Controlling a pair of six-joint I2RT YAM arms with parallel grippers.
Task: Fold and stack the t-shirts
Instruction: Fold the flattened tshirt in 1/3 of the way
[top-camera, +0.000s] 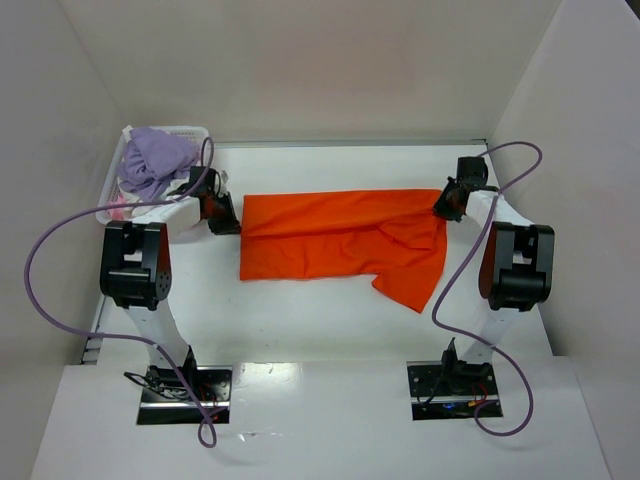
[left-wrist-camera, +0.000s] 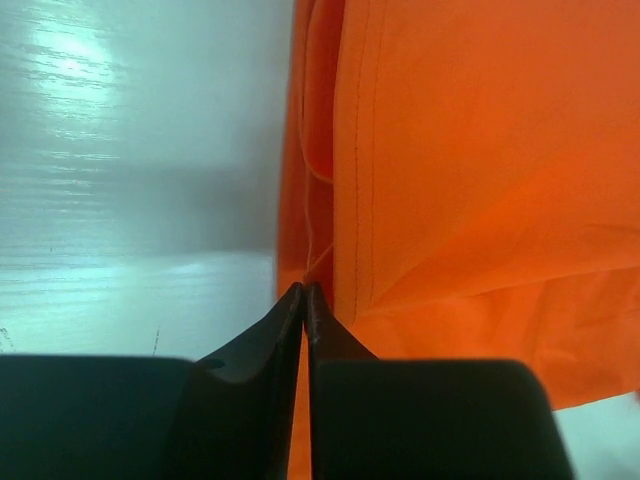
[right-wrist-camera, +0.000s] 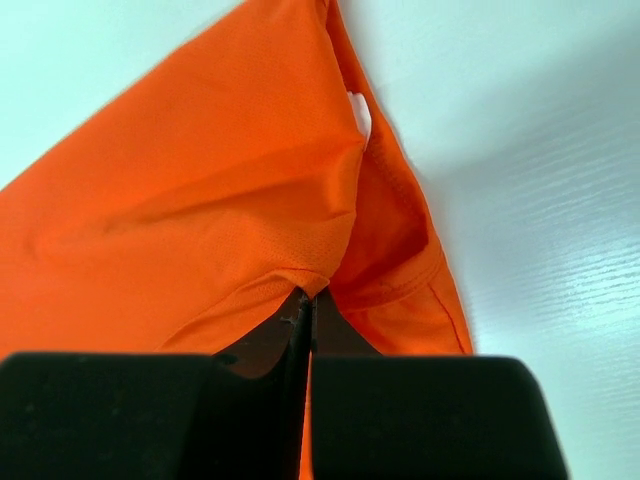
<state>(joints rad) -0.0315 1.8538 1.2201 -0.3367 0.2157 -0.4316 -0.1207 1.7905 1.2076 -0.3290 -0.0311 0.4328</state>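
Overhead, top external view: the orange t-shirt (top-camera: 340, 245) lies across the middle of the table (top-camera: 330, 340) as a wide band between the two arms. The left gripper (top-camera: 222, 215) meets its left edge and the right gripper (top-camera: 447, 205) its upper right corner. The band looks doubled over lengthwise, though a skewed flap spills toward the near edge at the lower right. By that showing the first fold is only partly squared. The crosswise folds appear not yet made, and no stack of finished shirts is visible. A white basket (top-camera: 188, 131) at the far left corner holds lilac cloth (top-camera: 155, 160) with something pink below it. Whether these are further shirts cannot be told.

Left wrist view: the fingers stand almost together, and a thin sliver of orange shows between them. They appear to pinch the hemmed edge where it meets the bare table. How many layers are caught is hidden.

Right wrist view: the fingers are pressed together on a bunched edge, from which the cloth fans away across the table. A small white patch near the far fold may be a label, but it is too small to confirm. Which part of the garment is gripped is hard to make out.
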